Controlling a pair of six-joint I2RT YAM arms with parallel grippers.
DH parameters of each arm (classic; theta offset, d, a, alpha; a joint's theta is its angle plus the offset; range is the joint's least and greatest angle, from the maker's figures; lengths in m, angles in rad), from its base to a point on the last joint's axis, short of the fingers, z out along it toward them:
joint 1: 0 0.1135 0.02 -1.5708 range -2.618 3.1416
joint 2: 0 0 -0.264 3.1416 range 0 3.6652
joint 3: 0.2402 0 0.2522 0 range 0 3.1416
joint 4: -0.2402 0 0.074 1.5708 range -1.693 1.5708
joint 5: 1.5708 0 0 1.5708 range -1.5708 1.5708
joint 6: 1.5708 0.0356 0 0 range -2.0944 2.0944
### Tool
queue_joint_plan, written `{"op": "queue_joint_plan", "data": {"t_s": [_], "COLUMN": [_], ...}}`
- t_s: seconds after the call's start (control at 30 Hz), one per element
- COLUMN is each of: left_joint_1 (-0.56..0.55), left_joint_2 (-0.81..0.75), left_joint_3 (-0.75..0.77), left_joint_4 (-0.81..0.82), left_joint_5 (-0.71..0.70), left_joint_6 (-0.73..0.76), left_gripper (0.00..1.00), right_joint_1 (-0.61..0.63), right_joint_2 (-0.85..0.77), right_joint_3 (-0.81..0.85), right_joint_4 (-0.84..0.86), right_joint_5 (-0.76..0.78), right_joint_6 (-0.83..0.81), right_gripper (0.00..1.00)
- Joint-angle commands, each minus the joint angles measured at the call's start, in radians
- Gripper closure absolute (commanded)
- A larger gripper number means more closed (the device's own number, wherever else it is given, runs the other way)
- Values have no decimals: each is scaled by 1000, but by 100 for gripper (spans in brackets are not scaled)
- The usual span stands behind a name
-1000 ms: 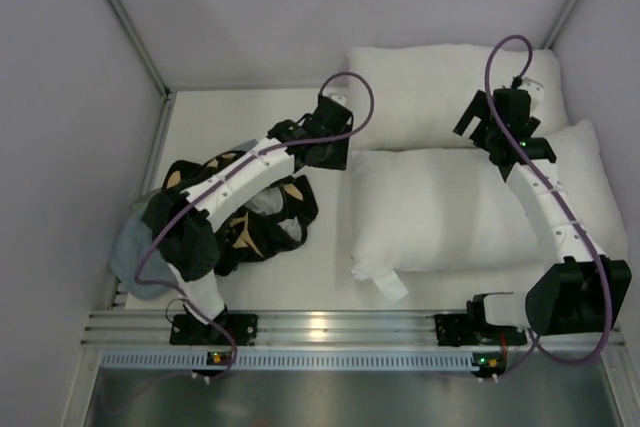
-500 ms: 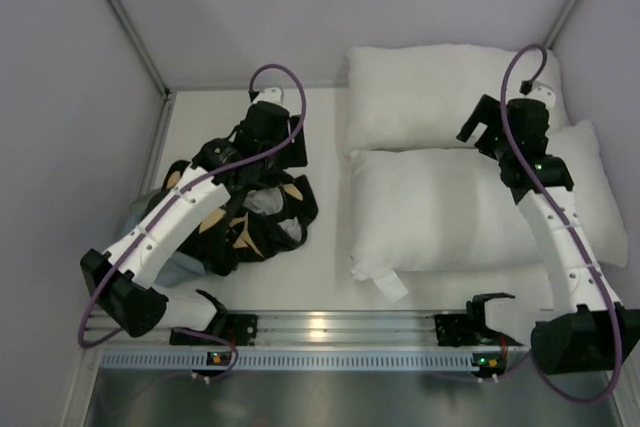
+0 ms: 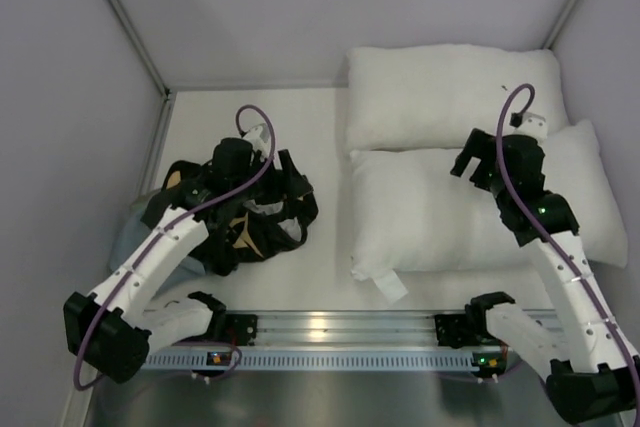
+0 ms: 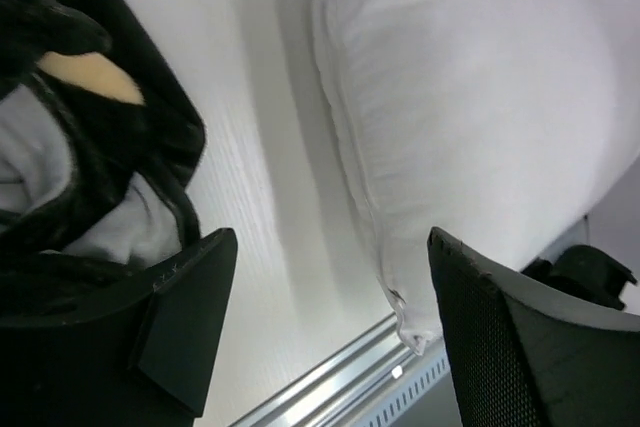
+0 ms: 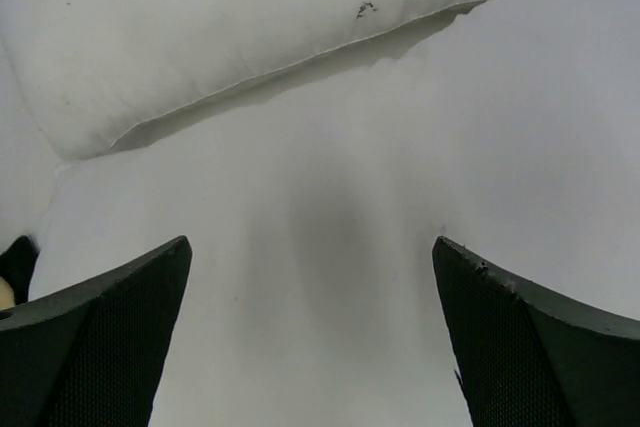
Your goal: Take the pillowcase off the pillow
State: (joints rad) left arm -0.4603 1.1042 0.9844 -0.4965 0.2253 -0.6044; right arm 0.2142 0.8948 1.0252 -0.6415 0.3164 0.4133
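The black pillowcase (image 3: 255, 222) with tan flowers lies crumpled in a heap on the left of the table, apart from the pillow. It also fills the left side of the left wrist view, pillowcase (image 4: 90, 147). The bare white pillow (image 3: 440, 212) lies to its right, its tag (image 3: 388, 285) at the near corner. My left gripper (image 3: 297, 180) hovers open over the heap's right edge, left gripper (image 4: 330, 327) with nothing in it, pillow (image 4: 480, 97) ahead. My right gripper (image 3: 470, 164) stands open and empty above the pillow (image 5: 320, 247), right gripper (image 5: 310, 337).
A second white pillow (image 3: 450, 92) with a dark speck (image 5: 365, 9) lies at the back right, touching the first. A blue-grey cloth (image 3: 130, 242) pokes out left of the heap. A metal rail (image 3: 320, 327) runs along the near edge. Walls close the left, back and right.
My left gripper has drawn back from the pillow's far-left corner to above the pillowcase heap. My right gripper has come nearer, from the back pillow to over the front pillow.
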Motion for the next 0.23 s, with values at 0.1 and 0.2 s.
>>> {"op": "queue_joint_plan", "data": {"t_s": [0.1,0.2], "left_joint_1": [5,5], "left_joint_2": [-110,-165], "left_joint_3": [-171,-233], "left_joint_4": [307,386], "left_joint_5": [288,347], "left_joint_6": [-129,-170], "left_gripper": [19,19], "right_joint_1": [36,36], "right_joint_2": [-92,-143], "right_joint_3": [-66,-94], "right_joint_4": [-79,-83], "right_joint_5": [21,-26], "right_joint_6": [56,29], "right_gripper": [1,0]}}
